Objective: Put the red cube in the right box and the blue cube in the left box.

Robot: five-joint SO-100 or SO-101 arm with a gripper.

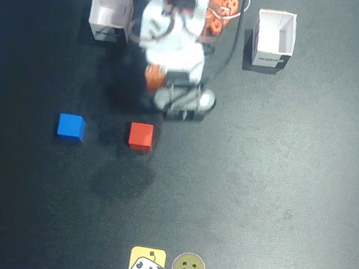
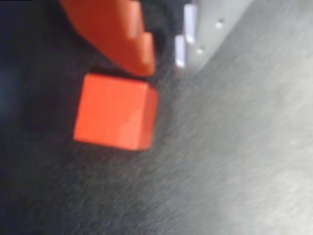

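Observation:
The red cube (image 1: 141,136) sits on the dark table left of centre, and the blue cube (image 1: 71,127) lies further left in the same row. My gripper (image 1: 184,104) hangs just below the arm's white body, up and to the right of the red cube and apart from it. In the wrist view the red cube (image 2: 115,117) lies just beneath the orange finger (image 2: 117,34); the pale finger (image 2: 193,34) is to its right. The gripper (image 2: 163,63) holds nothing, its jaws nearly together with a thin dark gap. Neither white box is in the wrist view.
Two open white boxes stand at the back, one (image 1: 110,13) left of the arm base and one (image 1: 275,38) right of it. Black cables trail from the arm (image 1: 179,24). Two sticker logos (image 1: 167,267) lie at the front edge.

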